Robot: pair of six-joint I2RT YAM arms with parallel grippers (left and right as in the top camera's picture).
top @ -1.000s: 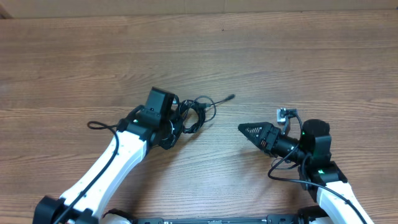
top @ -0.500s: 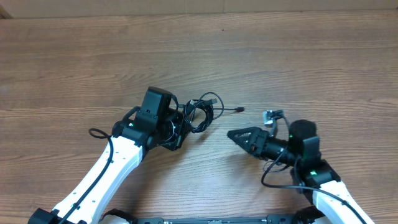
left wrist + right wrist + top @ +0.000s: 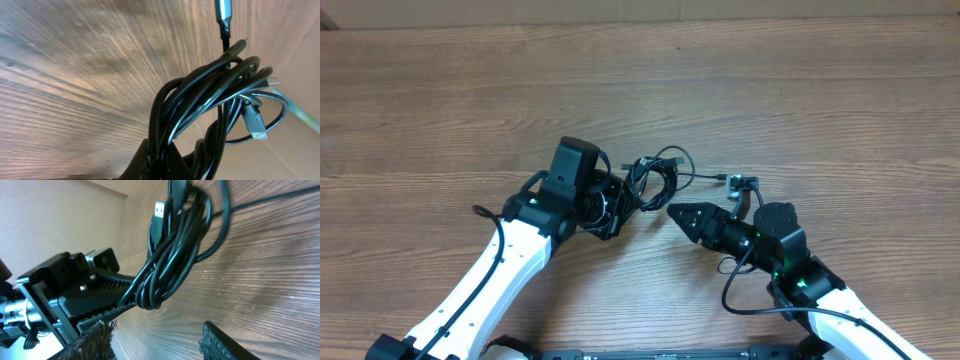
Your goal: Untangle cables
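The cables (image 3: 657, 179) are a tangled bundle of thin black cords at the table's middle. My left gripper (image 3: 617, 207) is shut on the bundle's left end and holds it off the wood. In the left wrist view the cables (image 3: 210, 100) rise from the jaws (image 3: 200, 162), with a silver-tipped plug (image 3: 223, 7) at the top and a USB plug (image 3: 255, 126) at the right. My right gripper (image 3: 676, 212) is open and empty, its tips just right of and below the bundle. The right wrist view shows the cables (image 3: 175, 250) hanging ahead of the open fingers (image 3: 160, 345).
One cable end (image 3: 732, 181) trails right from the bundle, close to the right arm's wrist. Bare wooden table (image 3: 800, 90) lies all around. The left gripper's body (image 3: 70, 287) fills the left of the right wrist view.
My left gripper has carried the bundle a little to the right. My right gripper has moved left and now sits close to the bundle.
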